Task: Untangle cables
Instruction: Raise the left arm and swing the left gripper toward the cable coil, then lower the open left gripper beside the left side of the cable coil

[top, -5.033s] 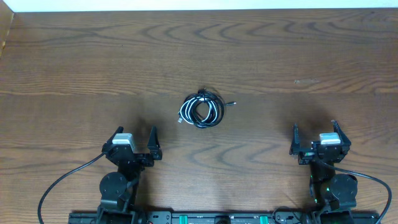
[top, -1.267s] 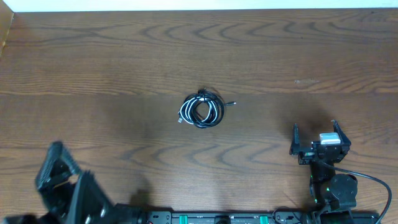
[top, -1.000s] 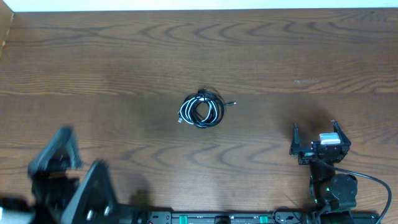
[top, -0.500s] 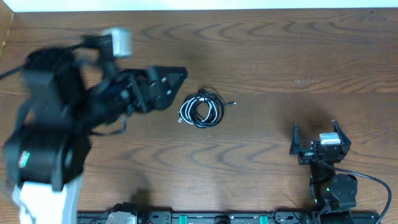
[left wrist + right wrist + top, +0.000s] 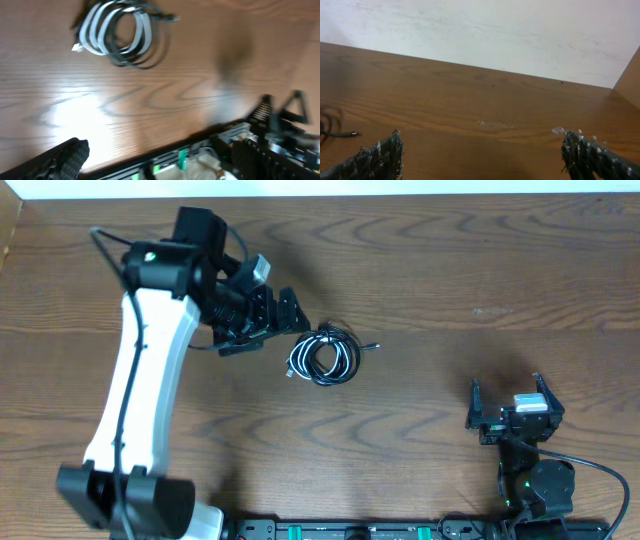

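The cables [image 5: 322, 358] are sitting near the middle of the table [image 5: 450, 260], wound together into one small round coil. Reading it left to right: the white cable [image 5: 297, 358] is making up the left side of the loops, with its little plug poking out at the lower left. The black cable [image 5: 346, 362] is wrapping the right side, with one thin end trailing off to the upper right. The left wrist view shows it better: the flat white loops [image 5: 102, 32] are overlapping the black ring [image 5: 155, 45] and sticking out to its left.

Around it, your left gripper [image 5: 280, 330] is hanging just to the upper left of the coil, jaws spread wide with nothing in them. It looks close to the cables but not touching them, and its white arm [image 5: 150, 380] is reaching across the left part of the table. Your right gripper [image 5: 505, 385] is parking well off to the right near the front, jaws gaping too (nothing between them in its own camera but bare wood). Nothing is sitting between either gripper and the coil.

Room-wise, bare wood is running all around the coil. A raised lip [image 5: 10, 230] is showing at the far left, a white wall [image 5: 320, 188] along the back, and the base rail [image 5: 350, 530] along the front.
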Controlling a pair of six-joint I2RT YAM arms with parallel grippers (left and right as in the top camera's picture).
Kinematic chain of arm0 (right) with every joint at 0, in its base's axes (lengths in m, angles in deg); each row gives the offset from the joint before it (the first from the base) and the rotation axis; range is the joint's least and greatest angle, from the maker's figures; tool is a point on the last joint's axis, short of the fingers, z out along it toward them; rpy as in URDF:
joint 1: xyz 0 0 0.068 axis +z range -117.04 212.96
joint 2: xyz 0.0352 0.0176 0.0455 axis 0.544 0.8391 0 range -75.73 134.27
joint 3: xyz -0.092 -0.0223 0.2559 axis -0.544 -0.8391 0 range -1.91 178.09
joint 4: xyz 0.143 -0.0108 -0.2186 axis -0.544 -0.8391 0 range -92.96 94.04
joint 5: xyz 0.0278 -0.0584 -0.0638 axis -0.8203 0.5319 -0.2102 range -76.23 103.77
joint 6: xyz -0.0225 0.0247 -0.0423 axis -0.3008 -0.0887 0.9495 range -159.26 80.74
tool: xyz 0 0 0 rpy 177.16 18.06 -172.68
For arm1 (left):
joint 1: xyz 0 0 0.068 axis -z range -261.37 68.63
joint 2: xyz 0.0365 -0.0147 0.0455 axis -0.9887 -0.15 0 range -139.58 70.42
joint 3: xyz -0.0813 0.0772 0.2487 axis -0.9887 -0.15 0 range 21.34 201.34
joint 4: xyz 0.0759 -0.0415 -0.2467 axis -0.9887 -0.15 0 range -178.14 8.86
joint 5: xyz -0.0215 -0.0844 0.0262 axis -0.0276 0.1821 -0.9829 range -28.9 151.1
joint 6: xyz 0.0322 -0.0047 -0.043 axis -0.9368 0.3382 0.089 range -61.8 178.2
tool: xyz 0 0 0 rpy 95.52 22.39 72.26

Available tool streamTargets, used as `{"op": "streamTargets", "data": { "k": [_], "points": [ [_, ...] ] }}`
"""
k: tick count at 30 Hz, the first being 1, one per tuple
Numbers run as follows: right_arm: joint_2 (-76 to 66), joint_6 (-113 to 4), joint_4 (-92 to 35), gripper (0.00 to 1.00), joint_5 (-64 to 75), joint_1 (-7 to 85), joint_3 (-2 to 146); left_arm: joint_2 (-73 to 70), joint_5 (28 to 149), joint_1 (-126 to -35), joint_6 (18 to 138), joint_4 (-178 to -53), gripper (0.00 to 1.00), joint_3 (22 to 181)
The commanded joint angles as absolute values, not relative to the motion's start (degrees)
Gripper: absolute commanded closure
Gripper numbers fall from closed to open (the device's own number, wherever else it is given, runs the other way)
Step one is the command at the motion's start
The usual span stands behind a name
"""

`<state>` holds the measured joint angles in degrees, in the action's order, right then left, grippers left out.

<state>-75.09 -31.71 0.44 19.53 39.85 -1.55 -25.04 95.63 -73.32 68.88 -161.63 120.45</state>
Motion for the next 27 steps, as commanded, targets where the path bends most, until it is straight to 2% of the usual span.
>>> {"op": "streamTargets", "data": {
  "k": [1,2,3,4,11,20,27],
  "points": [
    [-75.4,-32.5,0.2,0.01,19.4,40.2,-1.6,-29.1,91.2,-73.2,67.2,-162.1,0.17,117.7],
    [-75.4,-32.5,0.2,0.01,19.4,40.2,-1.6,-30.0,91.2,-73.2,67.2,-162.1,0.40,117.1],
    [-75.4,-32.5,0.2,0.01,19.4,40.2,-1.6,-31.1,91.2,-73.2,67.0,-162.1,0.72,116.3],
    [-75.4,-32.5,0.2,0.01,19.4,40.2,-1.6,-31.9,91.0,-73.2,66.9,-162.1,0.92,115.7],
    [-75.4,-32.5,0.2,0.01,19.4,40.2,-1.6,-36.3,85.2,-73.1,66.8,-158.7,0.92,111.4],
    [-75.4,-32.5,0.2,0.01,19.4,40.2,-1.6,-37.0,80.0,-73.1,66.8,-145.1,0.92,106.8],
    [-75.4,-32.5,0.2,0.01,19.4,40.2,-1.6,-37.0,79.8,-73.1,66.8,-139.0,0.92,102.7]
  ]
}}
